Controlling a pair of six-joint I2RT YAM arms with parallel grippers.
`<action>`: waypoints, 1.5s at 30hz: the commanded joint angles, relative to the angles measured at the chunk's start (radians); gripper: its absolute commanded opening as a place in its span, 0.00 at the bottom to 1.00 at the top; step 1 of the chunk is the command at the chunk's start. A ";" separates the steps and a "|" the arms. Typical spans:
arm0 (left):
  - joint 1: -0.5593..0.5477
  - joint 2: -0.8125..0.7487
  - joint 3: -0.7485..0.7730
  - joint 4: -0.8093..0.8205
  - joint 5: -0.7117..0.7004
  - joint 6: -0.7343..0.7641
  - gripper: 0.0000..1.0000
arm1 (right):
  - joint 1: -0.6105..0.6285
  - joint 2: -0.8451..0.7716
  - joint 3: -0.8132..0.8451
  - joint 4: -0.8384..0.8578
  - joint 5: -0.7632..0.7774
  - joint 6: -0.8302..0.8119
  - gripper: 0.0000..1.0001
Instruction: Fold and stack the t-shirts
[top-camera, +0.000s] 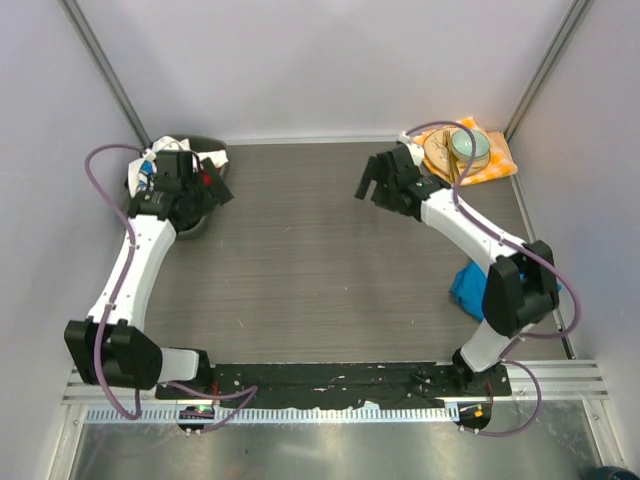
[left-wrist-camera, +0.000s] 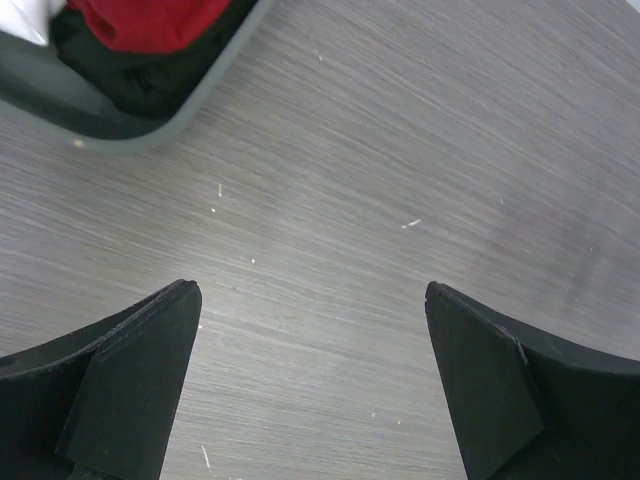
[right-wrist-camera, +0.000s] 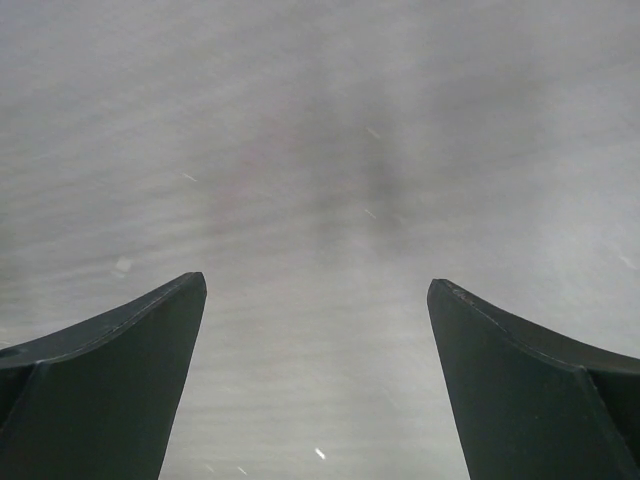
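Note:
The bright blue t-shirt (top-camera: 465, 288) lies bunched at the right edge of the table, partly hidden behind my right arm. A white cloth (top-camera: 216, 158) hangs at the rim of a dark bin (top-camera: 196, 226) at the far left; no daisy print can be made out on it. My left gripper (top-camera: 214, 192) is open and empty just beside that bin, over bare table in the left wrist view (left-wrist-camera: 312, 300). My right gripper (top-camera: 368, 185) is open and empty above the far middle of the table, over bare table in its wrist view (right-wrist-camera: 317, 290).
The bin's corner (left-wrist-camera: 190, 105) shows red cloth (left-wrist-camera: 150, 25), black cloth and a bit of white cloth (left-wrist-camera: 25, 15). An orange-and-white checked napkin (top-camera: 497, 160) with a plate and bowl (top-camera: 468, 146) lies at the back right corner. Walls close in on three sides.

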 joint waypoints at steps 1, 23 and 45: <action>0.056 0.128 0.181 -0.043 -0.090 0.038 1.00 | 0.023 0.117 0.199 0.036 -0.057 -0.044 1.00; 0.328 0.597 0.518 -0.059 -0.297 -0.176 0.98 | 0.146 0.083 -0.096 0.234 -0.197 -0.066 0.99; 0.360 0.594 0.420 0.151 -0.234 -0.218 0.00 | 0.164 0.073 -0.175 0.237 -0.154 -0.076 0.99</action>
